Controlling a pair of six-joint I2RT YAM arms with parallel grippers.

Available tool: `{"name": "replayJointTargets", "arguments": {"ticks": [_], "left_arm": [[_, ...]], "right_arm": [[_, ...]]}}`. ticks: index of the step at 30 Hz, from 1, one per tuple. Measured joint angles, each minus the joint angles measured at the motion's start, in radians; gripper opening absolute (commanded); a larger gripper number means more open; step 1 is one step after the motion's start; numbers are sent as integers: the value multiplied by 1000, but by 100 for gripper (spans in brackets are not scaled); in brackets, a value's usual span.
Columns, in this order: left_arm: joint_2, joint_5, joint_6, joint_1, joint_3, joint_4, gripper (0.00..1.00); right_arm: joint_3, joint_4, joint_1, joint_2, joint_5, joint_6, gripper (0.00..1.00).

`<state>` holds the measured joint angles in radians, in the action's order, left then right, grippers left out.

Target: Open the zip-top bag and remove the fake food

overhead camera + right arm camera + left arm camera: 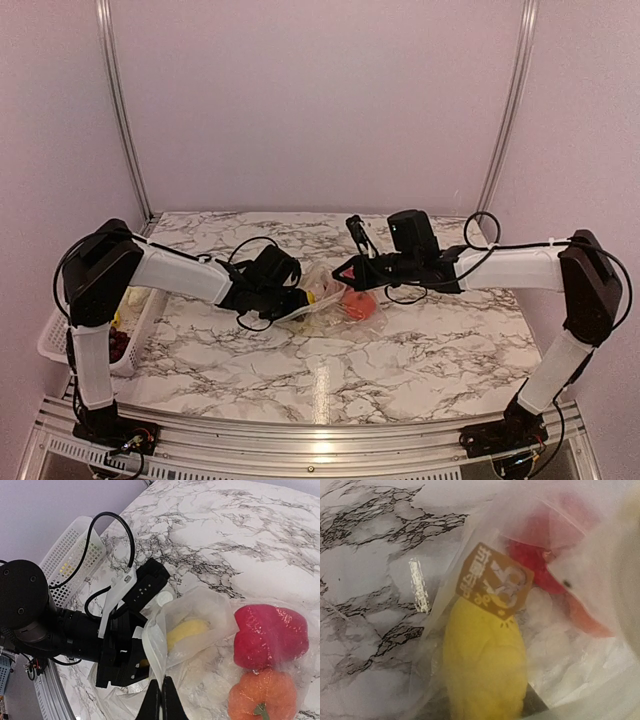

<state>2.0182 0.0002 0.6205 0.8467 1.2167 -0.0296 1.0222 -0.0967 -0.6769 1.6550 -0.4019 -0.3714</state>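
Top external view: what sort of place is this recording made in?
Probably a lab test booth, not a home: plain pale walls with aluminium rails, a marble-patterned table, and a metal base frame carrying the left arm and right arm.

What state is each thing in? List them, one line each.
Bag: open, edge lifted.
Yellow piece: inside the bag.
Red piece: inside the bag.
Orange piece: inside the bag.
Right fingers: shut on the bag's edge.
Left fingers: at the bag's mouth; open or shut unclear.
Basket: upright, holding a few pieces.
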Motion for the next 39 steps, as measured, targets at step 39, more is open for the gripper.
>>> {"name": "replayJointTargets", "arguments": {"ticks": [39], "left_arm": [[-858,97,-82,-314,-397,-34,29]], "right_arm": [[30,-27,-71,62,-16,-19,0]]}}
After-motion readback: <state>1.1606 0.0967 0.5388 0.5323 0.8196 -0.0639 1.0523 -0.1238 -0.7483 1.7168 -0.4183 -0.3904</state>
